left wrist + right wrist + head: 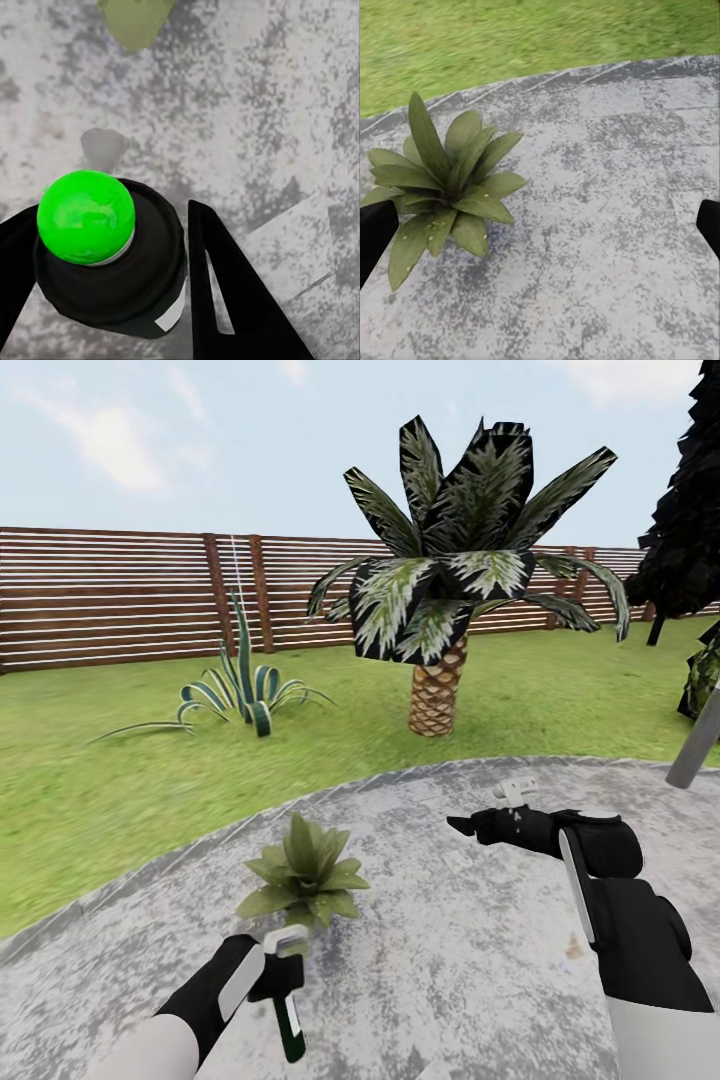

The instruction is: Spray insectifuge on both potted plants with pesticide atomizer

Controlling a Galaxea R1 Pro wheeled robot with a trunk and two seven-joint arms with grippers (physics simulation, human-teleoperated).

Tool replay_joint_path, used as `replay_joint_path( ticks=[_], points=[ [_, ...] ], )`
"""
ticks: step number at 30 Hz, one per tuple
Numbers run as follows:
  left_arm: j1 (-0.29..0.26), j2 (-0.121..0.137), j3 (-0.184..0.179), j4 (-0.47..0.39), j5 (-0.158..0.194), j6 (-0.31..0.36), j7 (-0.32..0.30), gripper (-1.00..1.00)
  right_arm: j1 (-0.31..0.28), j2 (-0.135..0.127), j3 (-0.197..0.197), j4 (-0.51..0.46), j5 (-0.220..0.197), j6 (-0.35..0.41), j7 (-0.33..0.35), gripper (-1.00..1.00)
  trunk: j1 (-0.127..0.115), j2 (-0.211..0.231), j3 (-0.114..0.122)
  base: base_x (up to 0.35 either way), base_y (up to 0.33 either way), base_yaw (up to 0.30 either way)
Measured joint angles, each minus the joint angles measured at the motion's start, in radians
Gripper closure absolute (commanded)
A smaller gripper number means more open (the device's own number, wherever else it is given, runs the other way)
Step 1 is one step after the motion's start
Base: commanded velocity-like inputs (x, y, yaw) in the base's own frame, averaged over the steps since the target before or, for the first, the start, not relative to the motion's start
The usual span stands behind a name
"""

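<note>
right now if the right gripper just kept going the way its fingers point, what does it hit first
Probably the stone patio. The right gripper is open and empty, aimed forward and down. In its wrist view the potted plant sits off to one side of the line, so it would likely pass beside the leaves, though depth is hard to judge.

Patio [450, 960] rough mottled stone; fence [110, 595] slatted wood; atomizer [289, 1020] glossy.

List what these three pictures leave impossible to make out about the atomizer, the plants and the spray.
- Pesticide atomizer: the left gripper hides its trigger head in the head view; the left wrist view is too close to tell where it points.
- Potted plant: a few pale specks on its leaves in the right wrist view; too small to judge coverage.
- Grey post: top cut off by the head view's right edge.
</note>
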Motion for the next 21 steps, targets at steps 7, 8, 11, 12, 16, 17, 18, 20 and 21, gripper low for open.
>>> replay_joint_path(
  ticks=[7,8,11,12,16,17,18,20,21],
  points=[
    [0.0,-0.005,-0.003,-0.001,0.002,-0.014,-0.016,1.0,0.0,0.001,0.001,0.0,-0.001,0.0,0.0,-1.0,0.0,0.0,0.0,0.0,0.233,-0.248],
    [0.0,-0.006,-0.003,-0.001,0.002,-0.015,-0.018,1.0,0.0,0.001,0.001,0.0,0.0,0.001,0.0,-1.0,0.0,0.0,0.0,0.0,0.049,-0.275],
    [0.0,-0.009,-0.003,-0.001,0.002,-0.017,-0.02,1.0,0.0,0.002,0.001,0.0,0.0,0.001,0.0,-1.0,0.0,0.0,0.0,0.0,0.02,-0.276],
    [0.0,-0.009,-0.003,-0.001,0.002,-0.018,-0.02,1.0,0.0,0.002,0.001,0.0,0.0,0.001,0.0,-1.0,0.0,0.0,0.0,0.0,0.005,-0.258],
    [0.0,-0.009,-0.002,-0.001,0.002,-0.018,-0.02,1.0,0.0,0.001,0.001,0.0,0.0,0.001,0.0,-1.0,0.0,0.0,0.0,0.0,0.072,-0.114],
    [0.0,-0.007,-0.002,-0.001,0.001,-0.018,-0.021,1.0,0.0,0.0,0.001,0.0,0.0,0.0,0.0,-1.0,0.0,0.0,0.0,0.0,0.236,-0.024],
    [0.0,-0.007,-0.002,-0.001,0.002,-0.017,-0.021,1.0,0.0,0.0,0.001,0.0,0.0,0.0,0.0,-1.0,0.0,0.0,0.0,0.0,0.258,-0.015],
    [0.0,-0.005,-0.001,-0.001,0.001,-0.016,-0.021,1.0,0.0,0.0,0.001,0.0,0.0,0.0,0.0,-1.0,0.0,0.0,0.0,0.002,0.289,-0.008],
    [0.0,-0.004,0.001,-0.001,0.001,-0.012,-0.021,1.0,0.0,0.0,0.001,0.0,0.0,0.0,0.0,-1.0,0.0,0.0,0.0,0.042,0.313,-0.003]
  ],
)
